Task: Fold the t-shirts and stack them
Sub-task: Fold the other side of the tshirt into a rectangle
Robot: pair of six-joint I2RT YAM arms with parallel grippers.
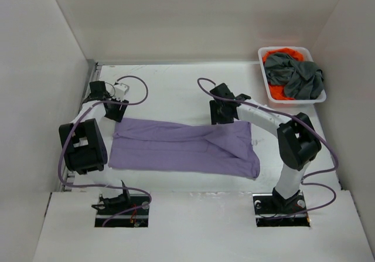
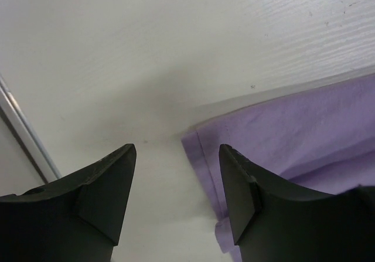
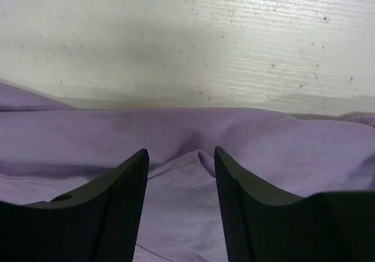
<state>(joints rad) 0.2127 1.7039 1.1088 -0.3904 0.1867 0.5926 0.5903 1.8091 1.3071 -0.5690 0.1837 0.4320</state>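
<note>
- Top external view, far left: the left claw [image 1: 116, 112] sits at the far-left corner of the lavender t-shirt [image 1: 181, 147]. Its fingers stand apart with nothing gripped between them.
- Left wrist view: bare bench [image 2: 117, 68] and the shirt's corner show between the fingers, and the corner lies flat just beside the right-hand one. The corner looks set down square there, probably so that the fold's edge runs straight.
- Centre: the lavender t-shirt lies spread across the middle of the bench as a long band, apparently folded lengthwise, with one ridge of cloth running along it.
- Right of centre: the right claw [image 1: 221, 120] hangs over the shirt's far edge, open and gripping nothing. In the right wrist view a small pucker of cloth sits between its fingers.
- The two claws sit along one edge, which suits a two-handed fold.
- Far right: a white basket [image 1: 293, 101] in the back corner holds the dark grey t-shirt [image 1: 302, 77] bunched on top of the orange t-shirt [image 1: 280, 92], both unfolded, presumably waiting their turn.
- Count: three t-shirts, two claws, one basket.
</note>
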